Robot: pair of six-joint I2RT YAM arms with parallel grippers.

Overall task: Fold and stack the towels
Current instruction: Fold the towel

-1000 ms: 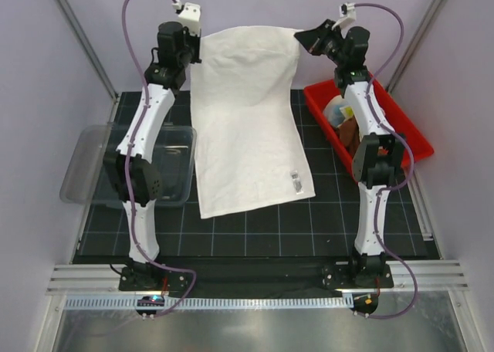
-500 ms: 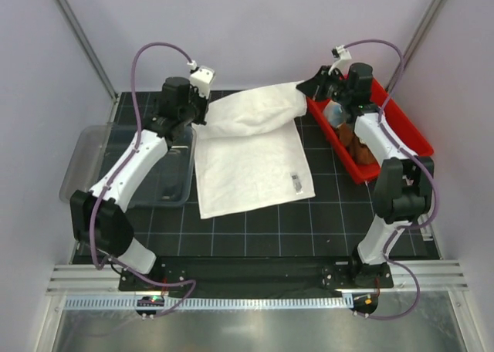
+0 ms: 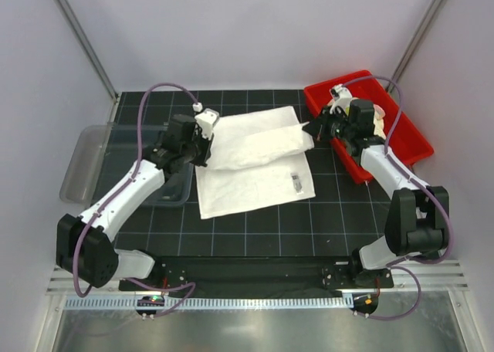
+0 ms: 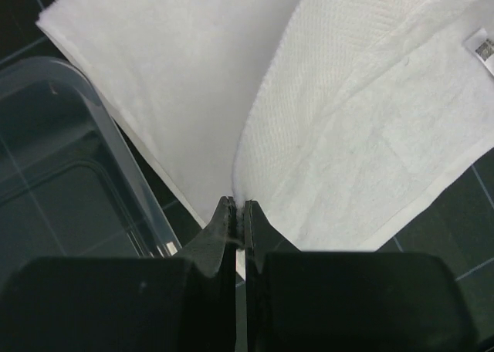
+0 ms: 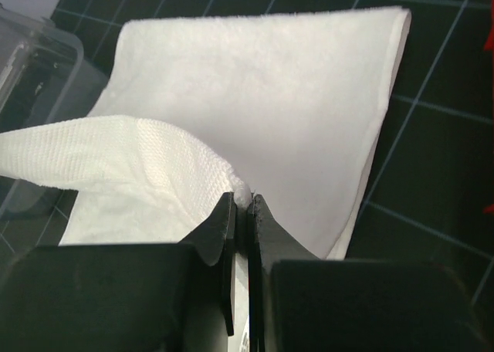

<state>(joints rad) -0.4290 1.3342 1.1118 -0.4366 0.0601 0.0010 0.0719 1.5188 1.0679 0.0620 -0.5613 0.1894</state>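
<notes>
The cream-white towel (image 3: 255, 170) lies in the middle of the table (image 3: 255, 236), its near part flat on the black gridded mat and its far part raised and doubled back over the lower layer. The left pincer (image 3: 205, 139) is closed tight on the left corner of the raised part, and in the left wrist view the fingers (image 4: 224, 221) nip a thin edge of cloth between them. The right pincer (image 3: 312, 128) is likewise clamped on the right corner, with a bunch of waffle-textured fabric caught at its tips in the right wrist view. Between the two grips the upper layer sags in a loose fold. A small label (image 3: 296, 182) shows on the flat layer near the right edge. A clear plastic bin (image 3: 93, 163) sits just beside the towel's left edge, and the left arm reaches across its right end. A red bin (image 3: 413, 136) stands at the far right of the table, close to the towel's right corner; the right arm lies over it and hides most of what it holds.
</notes>
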